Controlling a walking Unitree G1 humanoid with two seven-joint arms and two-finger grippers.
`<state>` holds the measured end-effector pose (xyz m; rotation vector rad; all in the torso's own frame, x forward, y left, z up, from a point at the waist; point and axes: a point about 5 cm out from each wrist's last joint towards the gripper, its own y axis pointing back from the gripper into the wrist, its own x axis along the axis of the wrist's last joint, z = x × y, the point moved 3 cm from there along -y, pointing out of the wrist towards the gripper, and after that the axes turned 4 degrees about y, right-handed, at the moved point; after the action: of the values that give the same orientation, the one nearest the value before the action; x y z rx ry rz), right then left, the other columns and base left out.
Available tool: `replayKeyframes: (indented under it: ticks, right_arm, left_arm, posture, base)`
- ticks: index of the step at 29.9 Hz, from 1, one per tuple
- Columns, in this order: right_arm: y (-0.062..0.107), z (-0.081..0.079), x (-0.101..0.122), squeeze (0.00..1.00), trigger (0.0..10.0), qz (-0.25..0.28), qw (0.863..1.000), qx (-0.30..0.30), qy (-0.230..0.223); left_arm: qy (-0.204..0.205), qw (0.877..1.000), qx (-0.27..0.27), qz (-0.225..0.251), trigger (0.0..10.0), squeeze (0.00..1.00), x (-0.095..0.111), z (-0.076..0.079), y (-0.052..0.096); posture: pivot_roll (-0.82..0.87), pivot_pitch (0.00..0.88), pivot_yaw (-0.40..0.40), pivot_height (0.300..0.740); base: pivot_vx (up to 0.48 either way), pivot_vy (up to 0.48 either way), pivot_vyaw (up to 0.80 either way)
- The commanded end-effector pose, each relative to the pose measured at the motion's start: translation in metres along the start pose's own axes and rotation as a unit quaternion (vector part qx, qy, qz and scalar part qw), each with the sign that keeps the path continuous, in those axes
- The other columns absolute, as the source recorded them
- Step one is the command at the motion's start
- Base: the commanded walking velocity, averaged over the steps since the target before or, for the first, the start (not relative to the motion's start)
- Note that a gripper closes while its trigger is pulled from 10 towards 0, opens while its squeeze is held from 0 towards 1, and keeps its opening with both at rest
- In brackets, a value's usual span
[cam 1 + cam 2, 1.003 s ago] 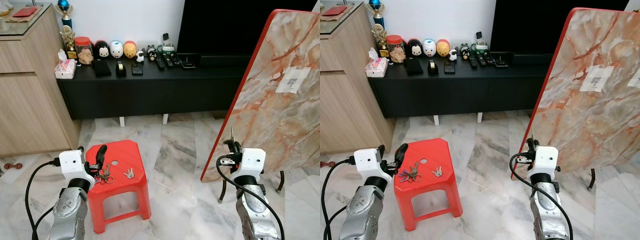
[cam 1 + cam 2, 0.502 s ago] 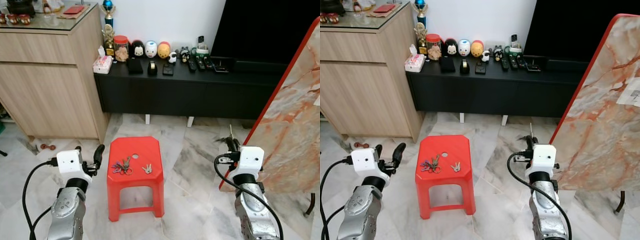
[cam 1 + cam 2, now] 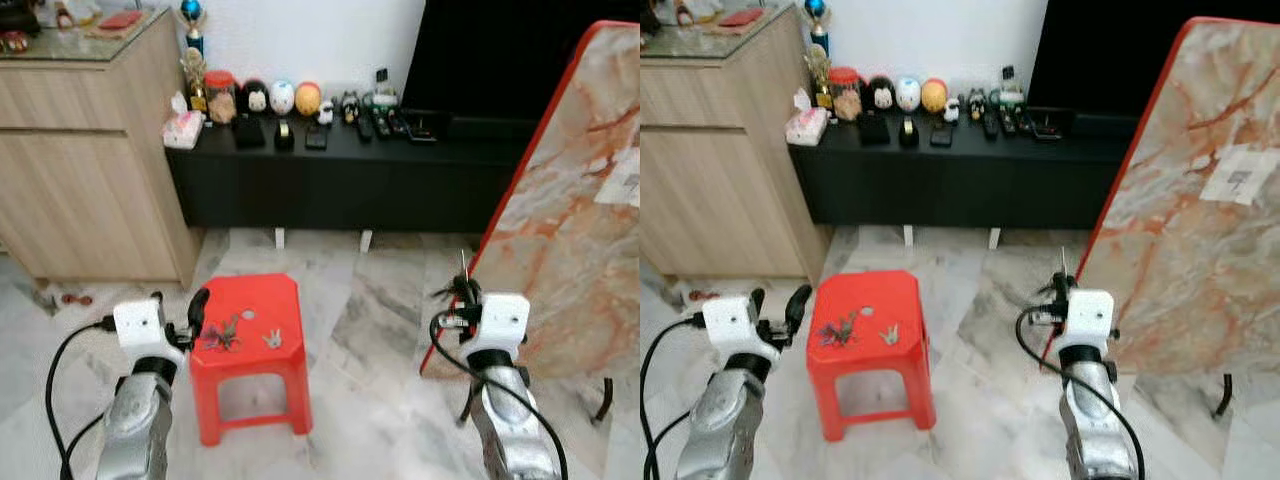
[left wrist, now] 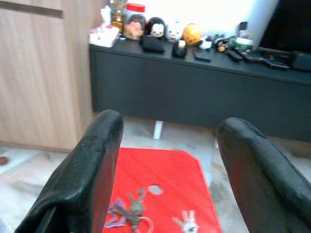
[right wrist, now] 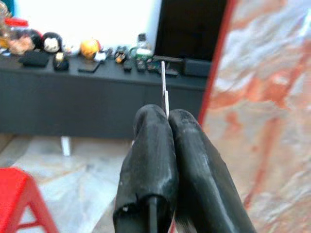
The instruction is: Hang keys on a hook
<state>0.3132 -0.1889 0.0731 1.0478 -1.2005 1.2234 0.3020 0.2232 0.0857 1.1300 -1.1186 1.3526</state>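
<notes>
A red plastic stool (image 3: 250, 300) stands on the marble floor. On it lie a bunch of keys (image 3: 222, 335) and a smaller pair of keys (image 3: 272, 340). My left gripper (image 3: 180, 315) is open just left of the stool, apart from the keys; along its fingers (image 4: 92, 160) I see the key bunch (image 4: 130, 213) below. My right gripper (image 3: 462, 292) is shut on a thin silver key (image 5: 164, 92) that sticks up out of it. Right of it leans a marble board with a red edge (image 3: 570, 200), bearing a white patch with a small grey hook (image 3: 1237, 183).
A low black console (image 3: 340, 170) with toy figures, a jar and remotes runs along the back wall under a dark TV (image 3: 480, 50). A wooden cabinet (image 3: 90, 180) stands at the left. Open marble floor lies between the stool and the board.
The whole picture has shifted, so the camera has moved. Both grippers have moved too; the keys still lie on the stool.
</notes>
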Motion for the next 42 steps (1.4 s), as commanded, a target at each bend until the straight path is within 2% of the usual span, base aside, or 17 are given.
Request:
replayKeyframes:
  ticks: [1,14,28,32,42]
  right_arm:
    - [-0.002,0.003,0.009,0.0,10.0,0.019,1.0,-0.009,0.001]
    - [-0.004,0.001,0.019,0.0,10.0,0.042,0.999,-0.006,0.024]
    - [-0.011,0.017,0.032,0.0,10.0,0.062,0.997,-0.038,0.032]
    - [-0.012,0.016,0.033,0.0,10.0,0.064,0.997,-0.039,0.032]
    - [-0.015,0.013,0.035,0.0,10.0,0.066,0.997,-0.034,0.03]
  left_arm:
    - [-0.004,1.0,0.004,-0.001,10.0,0.0,-0.001,-0.002,0.0]
    - [-0.003,1.0,0.006,0.001,10.0,0.0,0.0,-0.002,0.0]
    - [-0.001,1.0,0.006,0.0,10.0,0.0,-0.001,-0.002,0.001]
    - [-0.001,1.0,0.006,0.0,10.0,0.0,-0.001,-0.002,0.001]
    - [0.0,1.0,0.016,-0.001,10.0,0.0,-0.001,-0.004,0.0]
  posture:
    - [0.03,0.0,-0.103,0.74]
    - [0.03,0.0,-0.103,0.74]
    - [0.03,0.0,-0.103,0.74]
    - [0.03,0.0,-0.103,0.74]
    - [0.03,0.0,-0.102,0.74]
  base:
    - [0.0,-0.341,0.0]
    - [0.0,-0.342,0.0]
    - [0.0,-0.328,0.0]
    - [0.0,-0.292,0.0]
    - [0.0,-0.049,0.0]
